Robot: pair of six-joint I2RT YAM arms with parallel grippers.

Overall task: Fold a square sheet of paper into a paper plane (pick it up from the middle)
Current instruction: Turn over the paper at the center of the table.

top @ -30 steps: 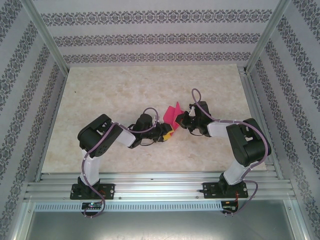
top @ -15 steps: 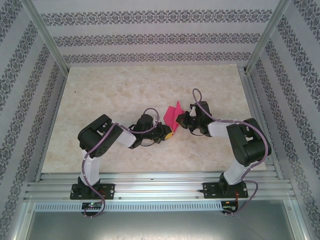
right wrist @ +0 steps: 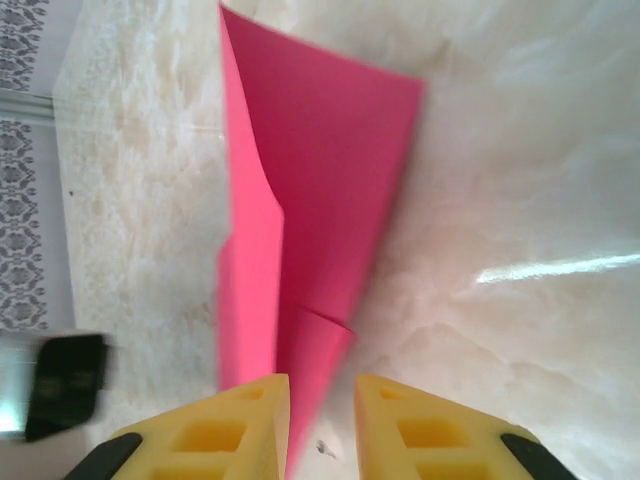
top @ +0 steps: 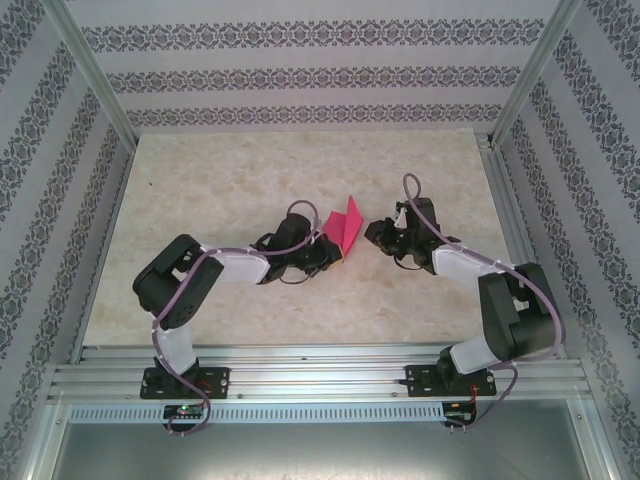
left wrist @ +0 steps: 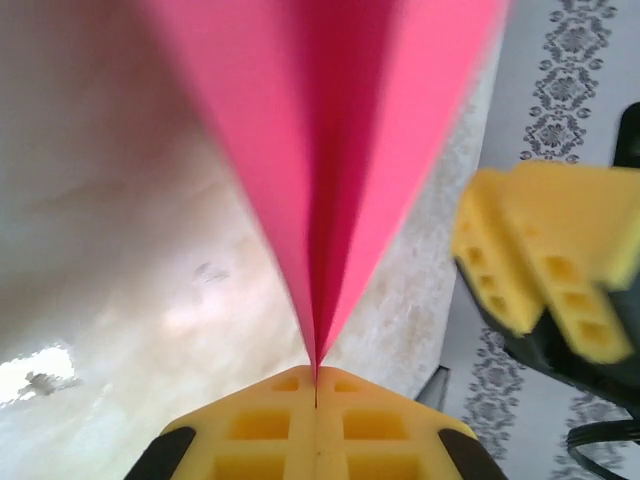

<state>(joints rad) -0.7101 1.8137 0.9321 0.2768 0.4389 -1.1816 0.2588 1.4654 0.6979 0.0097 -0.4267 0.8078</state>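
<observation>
The square sheet of paper is now creased into a narrow, pointed, magenta-pink paper plane (top: 347, 225) in the middle of the table. My left gripper (top: 334, 254) is shut on its pointed end. In the left wrist view the yellow pads (left wrist: 260, 425) meet, with the paper plane (left wrist: 330, 150) fanning out from between them. My right gripper (top: 373, 235) stands just right of the paper, open. In the right wrist view its fingertips (right wrist: 250, 420) are apart, and the paper plane is clear of the right gripper (right wrist: 322, 400). The right gripper's yellow fingers (left wrist: 540, 270) show blurred in the left wrist view.
The pale marbled table top (top: 230, 180) spreads around both grippers, with patterned walls (top: 300, 75) on three sides. Aluminium rails (top: 320, 375) run along the near edge, where the arm bases are bolted.
My left gripper has closed on the paper's pointed end. My right gripper has opened, let go and drawn back to the right. The paper sits slightly farther back.
</observation>
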